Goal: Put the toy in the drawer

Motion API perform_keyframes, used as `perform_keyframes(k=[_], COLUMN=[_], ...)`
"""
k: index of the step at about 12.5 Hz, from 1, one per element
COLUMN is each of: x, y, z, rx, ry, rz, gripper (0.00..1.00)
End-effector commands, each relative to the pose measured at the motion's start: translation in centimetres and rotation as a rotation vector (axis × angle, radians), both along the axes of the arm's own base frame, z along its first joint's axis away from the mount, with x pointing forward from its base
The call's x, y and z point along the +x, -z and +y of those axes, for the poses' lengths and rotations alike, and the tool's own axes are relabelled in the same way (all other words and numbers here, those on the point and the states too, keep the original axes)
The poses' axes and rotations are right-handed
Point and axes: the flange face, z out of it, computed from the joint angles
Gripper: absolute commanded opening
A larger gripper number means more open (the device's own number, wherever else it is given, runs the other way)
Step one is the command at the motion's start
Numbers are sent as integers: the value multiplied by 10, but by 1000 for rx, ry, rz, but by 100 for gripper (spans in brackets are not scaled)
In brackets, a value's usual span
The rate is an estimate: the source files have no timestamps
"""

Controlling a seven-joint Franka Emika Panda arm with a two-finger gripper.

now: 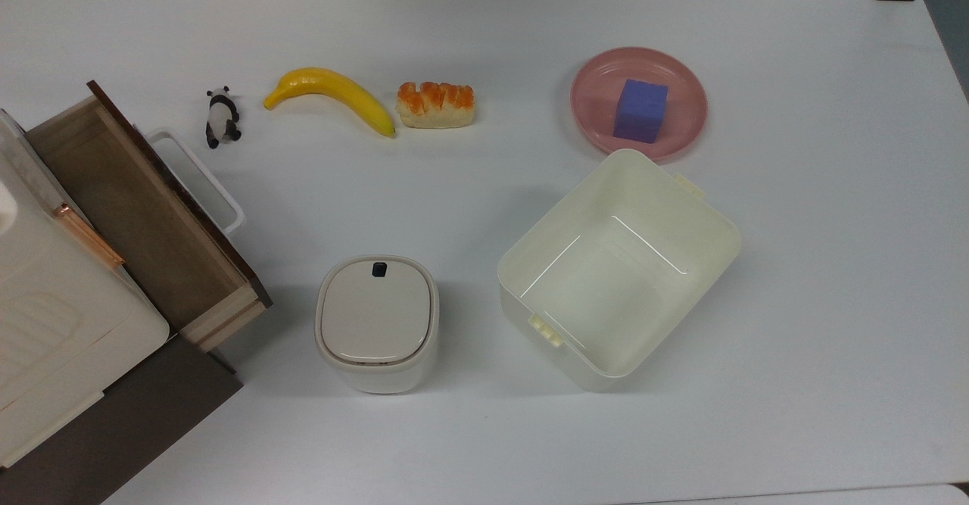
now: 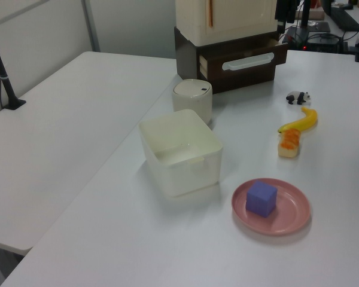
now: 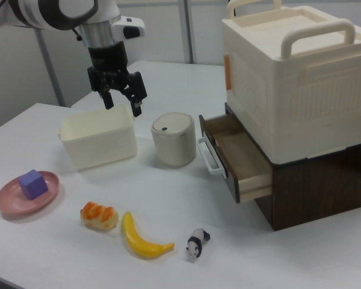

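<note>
Fingers apart on the gripper [image 3: 122, 100], nothing between them, hanging high in the air, only lined up with the cream tub [image 3: 98, 142] at the far side of the table in the right view. Pointing downward, both tips clear of the tub's rim.

From there, well apart to the toy [image 3: 196, 243]: down to the tabletop, toward the right view's lower right, past the lidded bin [image 3: 173, 139] and across open table. Tiny black-and-white panda, standing on its legs on the white table [image 1: 484, 429], just beside the stem end of the banana [image 3: 143, 238] without touching it. Long axis running from the right view's lower left to upper right; in the top view [image 1: 220, 116] running nearly up and down, with the bread piece [image 1: 436, 104] further along the same row.

Probably the deciding relation for a grasp: closing line set across that long axis, so the narrow body sits between the tips, entering on the side away from the banana.

Just beyond the toy, the drawer [image 1: 132, 213], pulled open, bare wooden floor showing, white loop handle [image 1: 198, 178] toward the toy. Short carry likely from toy to drawer, over the dark front panel.

Off to the far side, pink plate [image 1: 685, 92] with the purple block [image 1: 640, 110], out of the way.
</note>
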Motion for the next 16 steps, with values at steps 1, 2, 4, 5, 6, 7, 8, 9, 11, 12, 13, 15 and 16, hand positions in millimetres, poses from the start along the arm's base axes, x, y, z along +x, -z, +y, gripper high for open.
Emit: perform_keyframes(k=[1,2,4,5,6,7,8,9,11,12,13,15,16], x=[-2,-3,-6,-7,-9,-10,-13,-15,-20,-21,-25,-33,-36], y=[-2,-3,-3,4,16,25,50,64,100,109,123,149,164], z=[0,-2,-10,-13,-18,-21,-25,-29,-42,-49,-59,-77,-87], rx=[-22,-23,-27,-45,-89,-115,-142,-172,-232,-234,-249,-279,-303], ry=[-15,-10,-15,-24,-26,-28,-31,-36,-49,-42,-42,-53,-59], rz=[2,1,4,27,65,90,145,177,229,228,244,262,262], gripper=[100,100,100,100,100,100,100,100,100,100,100,100,100])
